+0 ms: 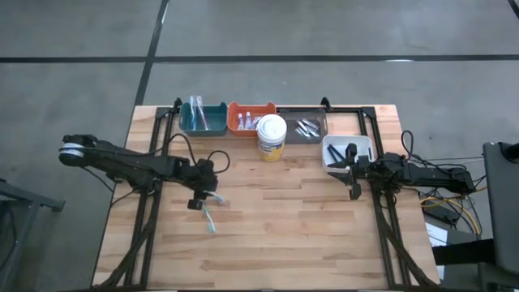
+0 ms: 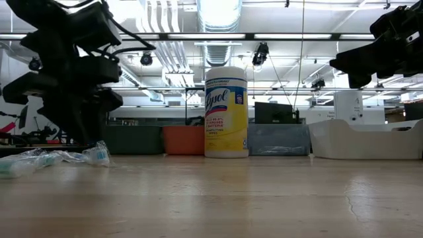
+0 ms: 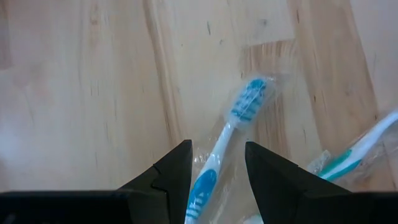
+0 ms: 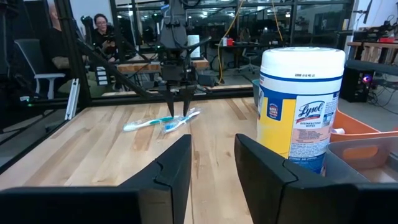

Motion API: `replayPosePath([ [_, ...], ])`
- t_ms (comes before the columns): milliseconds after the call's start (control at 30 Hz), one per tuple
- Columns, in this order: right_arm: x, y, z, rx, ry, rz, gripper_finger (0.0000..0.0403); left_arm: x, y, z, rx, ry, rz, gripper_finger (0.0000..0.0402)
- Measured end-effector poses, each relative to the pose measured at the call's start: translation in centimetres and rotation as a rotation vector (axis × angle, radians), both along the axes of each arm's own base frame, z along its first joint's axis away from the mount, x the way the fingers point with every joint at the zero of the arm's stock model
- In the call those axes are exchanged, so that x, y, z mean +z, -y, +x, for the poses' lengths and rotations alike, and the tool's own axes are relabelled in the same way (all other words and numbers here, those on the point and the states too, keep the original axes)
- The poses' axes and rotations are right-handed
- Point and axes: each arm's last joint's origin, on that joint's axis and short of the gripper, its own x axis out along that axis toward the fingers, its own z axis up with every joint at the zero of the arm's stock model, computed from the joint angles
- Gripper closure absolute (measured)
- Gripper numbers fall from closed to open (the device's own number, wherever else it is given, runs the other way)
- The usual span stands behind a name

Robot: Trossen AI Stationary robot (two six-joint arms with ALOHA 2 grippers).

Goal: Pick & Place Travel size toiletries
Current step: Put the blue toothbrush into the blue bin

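Observation:
Two toothbrushes in clear wrappers lie flat on the wooden table: a blue-and-white one (image 3: 235, 118) (image 4: 178, 122) and a teal-and-white one (image 3: 364, 148) (image 4: 144, 124) beside it. My left gripper (image 3: 217, 149) (image 1: 199, 201) points steeply down over the blue one, open, one finger on either side of its handle. I see no touch. My right gripper (image 4: 212, 146) (image 1: 354, 180) waits open at the table's right side, level, with nothing between its fingers.
A yellow-and-white wipes canister (image 1: 272, 136) stands at the far middle. Behind it along the far edge sit a teal bin (image 1: 188, 123) with toothbrushes, an orange bin (image 1: 235, 126) with small tubes and a grey bin (image 1: 318, 132). A white bin (image 1: 331, 154) sits by my right gripper.

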Motion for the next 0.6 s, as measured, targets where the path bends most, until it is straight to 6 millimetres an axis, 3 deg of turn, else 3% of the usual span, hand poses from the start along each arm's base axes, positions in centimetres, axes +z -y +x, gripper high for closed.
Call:
replayPosePath([
  [367, 0.0, 0.0, 0.0, 0.000, 0.000, 0.001, 0.0276, -2.1, 0.0, -0.8, 0.071, 0.027, -0.047, 0.0250],
  [600, 0.0, 0.0, 0.0, 0.000, 0.000, 0.001, 0.0273, -2.2, 0.0, -0.8, 0.100, 0.029, -0.065, 0.0251],
])
